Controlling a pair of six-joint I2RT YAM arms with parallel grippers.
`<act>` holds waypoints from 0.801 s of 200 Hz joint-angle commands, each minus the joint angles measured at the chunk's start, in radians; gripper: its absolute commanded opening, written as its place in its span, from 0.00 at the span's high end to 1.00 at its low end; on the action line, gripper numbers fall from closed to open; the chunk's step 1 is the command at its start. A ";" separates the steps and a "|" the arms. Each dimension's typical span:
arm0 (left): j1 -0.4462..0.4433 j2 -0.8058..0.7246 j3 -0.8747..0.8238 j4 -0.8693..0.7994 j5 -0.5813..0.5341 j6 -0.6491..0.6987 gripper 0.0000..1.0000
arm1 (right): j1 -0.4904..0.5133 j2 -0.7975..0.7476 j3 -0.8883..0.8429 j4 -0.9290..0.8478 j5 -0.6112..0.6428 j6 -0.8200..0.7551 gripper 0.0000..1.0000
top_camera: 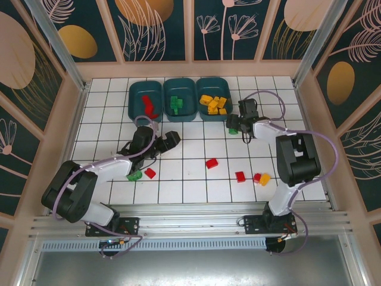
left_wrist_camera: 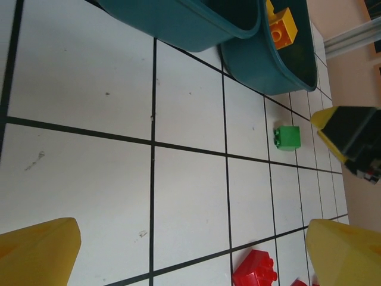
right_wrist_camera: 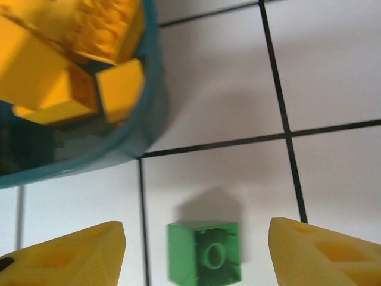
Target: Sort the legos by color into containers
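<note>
Teal tubs stand three in a row at the far side of a white tiled table (top_camera: 196, 190). The left tub (top_camera: 131, 102) holds red bricks (top_camera: 149, 106), the middle tub (top_camera: 166, 102) holds green bricks (top_camera: 176, 103), and the right tub (top_camera: 200, 102) holds yellow bricks (top_camera: 215, 103).

A loose green brick (right_wrist_camera: 205, 259) lies on the tiles just in front of the right tub. The right gripper (right_wrist_camera: 199, 241) hangs over it with its fingers spread, one on each side. There is a gap on both sides, so they do not touch it.

The left gripper (top_camera: 171, 139) sits low near the front of the left and middle tubs, its fingers spread wide with nothing between them.

More bricks lie loose nearer the arms. A second green brick (top_camera: 134, 176) sits beside a red brick (top_camera: 150, 173) on the left. On the right, a yellow brick (top_camera: 265, 179) lies just beside another red one.
</note>
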 commanded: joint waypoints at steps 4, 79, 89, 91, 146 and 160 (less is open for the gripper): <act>-0.003 -0.027 -0.033 0.006 -0.037 -0.041 0.05 | -0.005 0.049 0.023 0.013 -0.052 0.036 0.38; -0.003 -0.016 0.000 -0.015 -0.048 -0.041 0.05 | -0.004 0.109 -0.004 0.073 -0.048 0.066 0.53; -0.003 -0.016 0.014 -0.038 -0.056 -0.029 0.05 | -0.005 0.103 -0.014 0.086 -0.046 0.064 0.55; -0.003 -0.017 0.017 -0.042 -0.059 -0.025 0.05 | -0.005 0.101 -0.015 0.088 -0.046 0.063 0.56; -0.003 -0.019 0.055 -0.087 -0.084 0.007 0.05 | -0.001 -0.012 -0.105 0.168 -0.060 0.079 0.68; -0.004 -0.011 0.059 -0.087 -0.082 0.006 0.05 | 0.002 -0.050 -0.127 0.182 -0.061 0.083 0.69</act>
